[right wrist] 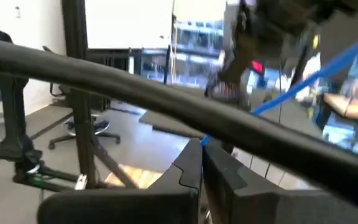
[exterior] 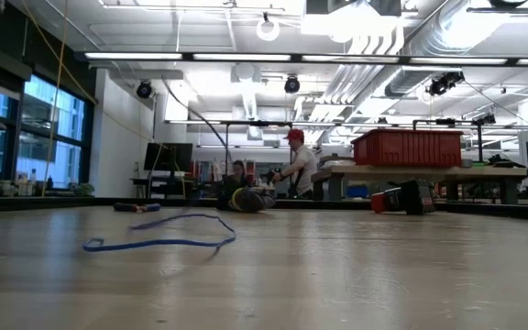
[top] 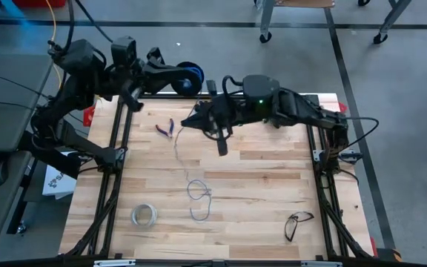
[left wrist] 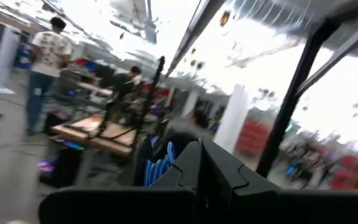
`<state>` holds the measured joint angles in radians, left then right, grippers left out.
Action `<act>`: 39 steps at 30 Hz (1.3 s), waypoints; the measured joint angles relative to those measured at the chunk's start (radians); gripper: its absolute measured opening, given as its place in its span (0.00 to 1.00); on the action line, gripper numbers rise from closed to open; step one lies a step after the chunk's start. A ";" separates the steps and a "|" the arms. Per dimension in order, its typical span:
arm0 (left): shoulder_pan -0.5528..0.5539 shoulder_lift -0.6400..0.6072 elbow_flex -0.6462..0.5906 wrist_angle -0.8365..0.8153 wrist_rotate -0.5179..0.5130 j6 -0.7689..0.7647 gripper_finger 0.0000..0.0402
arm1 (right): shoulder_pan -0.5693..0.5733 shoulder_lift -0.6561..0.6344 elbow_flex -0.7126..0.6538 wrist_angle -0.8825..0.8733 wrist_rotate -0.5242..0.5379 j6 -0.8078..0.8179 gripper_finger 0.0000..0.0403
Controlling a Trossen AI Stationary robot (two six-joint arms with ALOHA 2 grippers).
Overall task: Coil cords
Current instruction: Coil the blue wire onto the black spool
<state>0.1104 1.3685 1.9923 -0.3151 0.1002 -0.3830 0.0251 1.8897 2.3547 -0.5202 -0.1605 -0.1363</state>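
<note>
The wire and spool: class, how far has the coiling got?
Done: some blue turns show on the spool, held by the left gripper. In hand: the right gripper is shut on the wire. Left: a long loose tail still lies looped on the table.

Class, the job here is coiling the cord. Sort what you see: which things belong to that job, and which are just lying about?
Belongs to the job:
- wire
- spool, held by the left gripper
- right gripper, shut on the wire

Just lying about:
- pliers
- ring of tape
- glasses
</note>
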 joint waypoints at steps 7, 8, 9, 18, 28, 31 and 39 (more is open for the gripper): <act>-0.004 0.007 0.001 0.049 0.035 -0.290 0.00 | 0.023 0.026 0.000 0.155 0.001 -0.118 0.00; -0.008 0.007 0.001 0.050 0.037 -0.327 0.00 | 0.023 0.028 0.000 0.185 -0.001 -0.131 0.00; -0.013 0.007 0.001 0.051 0.038 -0.360 0.00 | 0.023 0.033 0.000 0.207 -0.002 -0.139 0.00; -0.079 0.013 0.001 0.072 0.028 -0.548 0.00 | 0.017 0.046 0.000 0.312 -0.027 -0.187 0.00; -0.123 0.024 0.001 0.076 -0.020 -0.619 0.00 | 0.006 0.080 0.000 0.436 -0.087 -0.197 0.00; -0.137 0.030 0.001 0.080 0.004 -0.674 0.00 | -0.006 0.091 0.000 0.445 -0.103 -0.196 0.00; -0.189 0.027 0.001 0.066 0.027 -0.677 0.00 | -0.019 0.093 0.000 0.459 -0.135 -0.205 0.00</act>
<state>-0.0784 1.3956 1.9934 -0.2490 0.1267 -1.0605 0.0058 1.9824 2.3547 -0.0609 -0.2958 -0.3417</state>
